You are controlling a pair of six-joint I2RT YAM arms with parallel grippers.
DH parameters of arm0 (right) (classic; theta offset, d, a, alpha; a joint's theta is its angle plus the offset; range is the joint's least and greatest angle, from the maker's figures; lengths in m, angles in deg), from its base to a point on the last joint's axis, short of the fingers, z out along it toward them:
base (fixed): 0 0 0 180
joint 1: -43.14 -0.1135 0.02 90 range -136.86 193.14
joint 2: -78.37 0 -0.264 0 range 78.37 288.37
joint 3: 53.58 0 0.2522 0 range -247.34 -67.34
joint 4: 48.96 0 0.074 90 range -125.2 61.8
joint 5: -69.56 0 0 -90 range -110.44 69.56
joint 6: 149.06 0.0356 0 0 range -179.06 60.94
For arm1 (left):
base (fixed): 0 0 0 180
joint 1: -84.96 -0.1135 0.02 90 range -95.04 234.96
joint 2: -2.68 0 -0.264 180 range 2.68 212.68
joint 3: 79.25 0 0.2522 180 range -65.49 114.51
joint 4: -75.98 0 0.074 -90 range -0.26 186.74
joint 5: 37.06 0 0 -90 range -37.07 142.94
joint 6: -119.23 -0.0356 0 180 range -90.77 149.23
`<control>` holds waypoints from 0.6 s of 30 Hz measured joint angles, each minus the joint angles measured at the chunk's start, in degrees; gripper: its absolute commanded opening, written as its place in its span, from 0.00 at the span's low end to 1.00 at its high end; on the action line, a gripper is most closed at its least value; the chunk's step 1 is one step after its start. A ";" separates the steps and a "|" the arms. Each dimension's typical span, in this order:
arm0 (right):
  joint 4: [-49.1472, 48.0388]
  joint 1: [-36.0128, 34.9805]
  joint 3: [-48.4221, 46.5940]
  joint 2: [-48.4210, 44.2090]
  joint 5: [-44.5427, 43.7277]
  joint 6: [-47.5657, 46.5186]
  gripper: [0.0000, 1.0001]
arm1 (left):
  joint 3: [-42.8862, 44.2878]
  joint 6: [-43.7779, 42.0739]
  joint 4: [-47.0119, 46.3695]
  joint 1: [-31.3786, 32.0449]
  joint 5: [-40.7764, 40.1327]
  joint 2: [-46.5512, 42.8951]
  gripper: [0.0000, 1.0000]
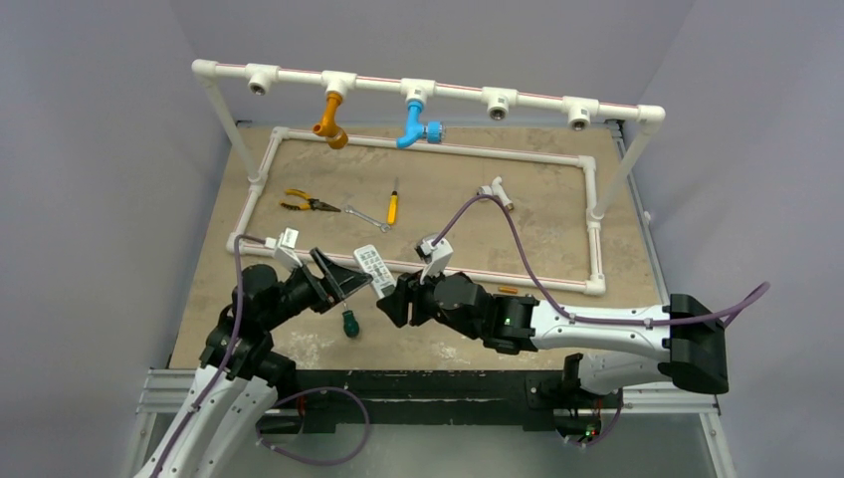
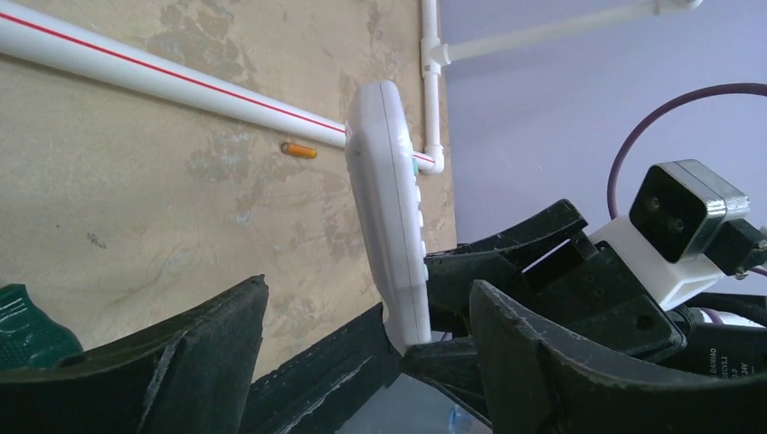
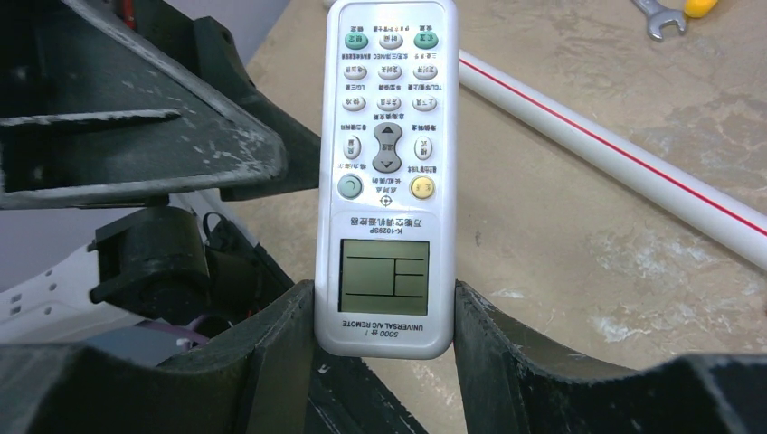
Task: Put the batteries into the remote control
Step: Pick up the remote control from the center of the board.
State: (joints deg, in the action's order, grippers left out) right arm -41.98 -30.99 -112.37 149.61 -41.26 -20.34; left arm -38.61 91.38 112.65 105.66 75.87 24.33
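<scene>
**Inspector:** Nearest the lens?

**Operator:** My right end effector (image 3: 384,306), clamped on the remote control (image 3: 384,136) at its screen end. Left end effector (image 2: 366,289) open, not touching it. One battery (image 2: 298,150) lies on the bench (image 2: 136,208), well apart. Risk, as I judge it: a nudge from the left twists the remote loose.

Robot lab cell: plain grey walls (image 1: 90,149), PVC pipe rig (image 1: 458,90), pliers (image 1: 304,202) + wrench (image 1: 366,216) on worn bench (image 1: 537,199).

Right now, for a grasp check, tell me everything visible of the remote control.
The remote control is a slim white plastic handset: rows of buttons, a pale greenish screen. Off the table, its screen end is clamped at both side edges by the right gripper; the left gripper stands open around it.
</scene>
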 measured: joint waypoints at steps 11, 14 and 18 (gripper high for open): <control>-3.13 0.02 0.00 0.04 3.43 -1.07 0.00 | -3.34 4.44 -4.57 1.38 1.27 -0.04 0.58; -3.76 0.02 0.00 0.07 3.63 -1.29 0.00 | -3.34 4.90 -6.21 2.36 1.29 0.68 0.51; -4.11 0.00 0.00 0.07 3.56 -1.44 0.00 | -3.37 5.42 -7.87 4.70 1.01 2.01 0.42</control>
State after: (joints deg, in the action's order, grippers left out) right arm -46.09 -30.99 -112.37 149.67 -37.69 -21.78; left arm -41.98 96.80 104.79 110.36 76.88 26.34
